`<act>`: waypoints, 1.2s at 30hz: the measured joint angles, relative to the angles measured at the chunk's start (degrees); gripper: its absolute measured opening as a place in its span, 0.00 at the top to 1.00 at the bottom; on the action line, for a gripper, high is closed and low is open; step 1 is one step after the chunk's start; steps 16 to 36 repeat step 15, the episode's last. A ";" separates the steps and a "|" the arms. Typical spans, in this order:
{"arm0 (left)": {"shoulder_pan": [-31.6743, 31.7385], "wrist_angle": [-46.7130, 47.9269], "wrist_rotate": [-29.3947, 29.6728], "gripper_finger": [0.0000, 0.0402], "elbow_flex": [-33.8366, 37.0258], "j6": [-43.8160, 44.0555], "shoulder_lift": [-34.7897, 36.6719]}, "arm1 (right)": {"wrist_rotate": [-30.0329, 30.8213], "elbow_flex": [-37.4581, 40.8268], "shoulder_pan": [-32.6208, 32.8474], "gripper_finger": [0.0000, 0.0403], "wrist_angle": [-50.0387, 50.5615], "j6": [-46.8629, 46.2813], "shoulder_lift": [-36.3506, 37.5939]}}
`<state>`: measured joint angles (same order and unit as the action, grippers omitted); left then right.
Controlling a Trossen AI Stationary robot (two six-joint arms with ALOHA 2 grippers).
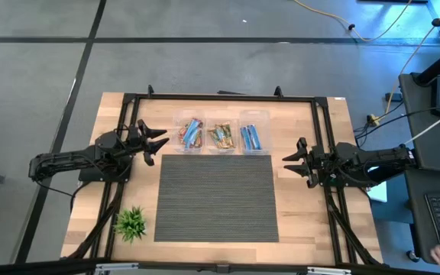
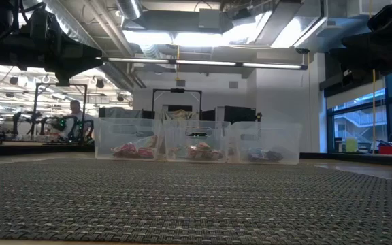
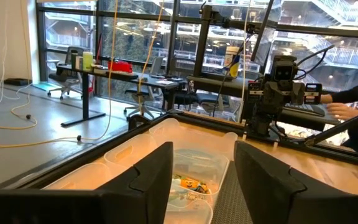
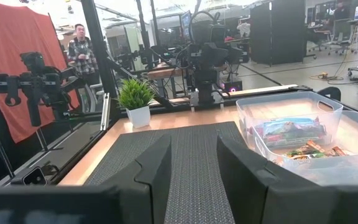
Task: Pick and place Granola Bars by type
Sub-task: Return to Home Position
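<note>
The granola bars lie in three clear bins standing in a row at the mat's far edge. The left bin [image 1: 190, 134] holds red-and-multicoloured bars with a blue one, the middle bin [image 1: 220, 136] tan-gold bars, and the right bin [image 1: 252, 137] blue bars. In the low view the bins [image 2: 197, 141] stand side by side beyond the mat. My left gripper [image 1: 161, 140] hovers open just left of the left bin; its wrist view looks over the bins [image 3: 191, 180]. My right gripper [image 1: 287, 163] hovers open at the mat's right edge, with the bins [image 4: 291, 130] beside it.
A dark woven mat [image 1: 216, 197] covers the table's middle. A small green potted plant [image 1: 131, 223] stands near the table's near left corner, and it shows in the right wrist view [image 4: 135, 99]. A black frame rail [image 1: 220, 97] runs around the table. A person [image 4: 79, 43] stands in the room beyond.
</note>
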<state>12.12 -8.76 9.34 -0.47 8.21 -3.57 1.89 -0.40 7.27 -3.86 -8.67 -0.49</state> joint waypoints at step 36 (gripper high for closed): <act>0.00 0.01 0.00 0.60 0.00 0.00 0.00 | 0.00 -0.02 0.00 0.67 0.00 0.00 0.00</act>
